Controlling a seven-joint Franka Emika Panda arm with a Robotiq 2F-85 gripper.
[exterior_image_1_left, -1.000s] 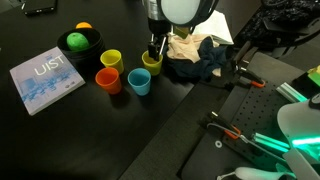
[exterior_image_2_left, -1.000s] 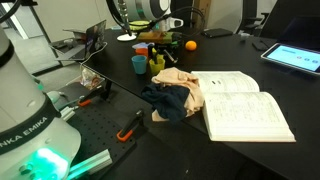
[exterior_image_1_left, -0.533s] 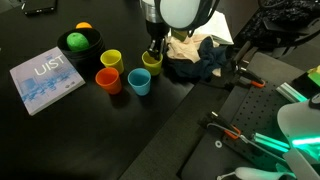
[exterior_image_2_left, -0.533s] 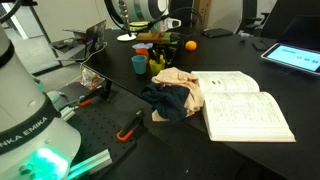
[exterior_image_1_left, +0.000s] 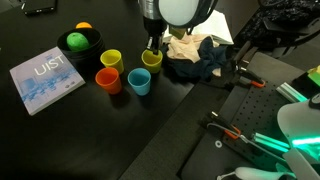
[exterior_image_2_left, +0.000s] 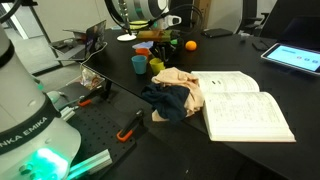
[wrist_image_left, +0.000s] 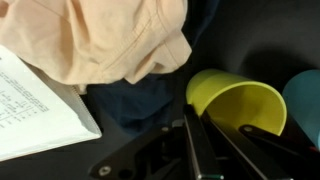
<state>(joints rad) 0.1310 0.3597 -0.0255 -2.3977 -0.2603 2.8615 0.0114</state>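
Observation:
My gripper (exterior_image_1_left: 153, 48) hangs over a yellow-green cup (exterior_image_1_left: 151, 61) at the edge of a heap of cloth (exterior_image_1_left: 195, 55). In the wrist view the cup (wrist_image_left: 235, 100) is seen at an angle from above. One finger (wrist_image_left: 195, 140) presses its outer wall and the other reaches inside the rim, so the gripper (wrist_image_left: 215, 135) is shut on the cup's wall. In the exterior view from the arm's base side, the gripper (exterior_image_2_left: 157, 48) stands just above that cup (exterior_image_2_left: 157, 65). A blue cup (exterior_image_1_left: 139, 82), an orange cup (exterior_image_1_left: 108, 80) and a yellow cup (exterior_image_1_left: 111, 60) stand close beside it.
A dark bowl (exterior_image_1_left: 80, 40) with a green ball sits behind the cups, with an orange ball and a closed book (exterior_image_1_left: 45, 78) beside it. An open book (exterior_image_2_left: 245, 105) lies beside the peach and dark blue cloth (exterior_image_2_left: 175, 90). Tools lie on the perforated robot base (exterior_image_1_left: 230, 135).
The jaws have gone from wide open to shut on the yellow-green cup's wall. The arm itself has hardly moved.

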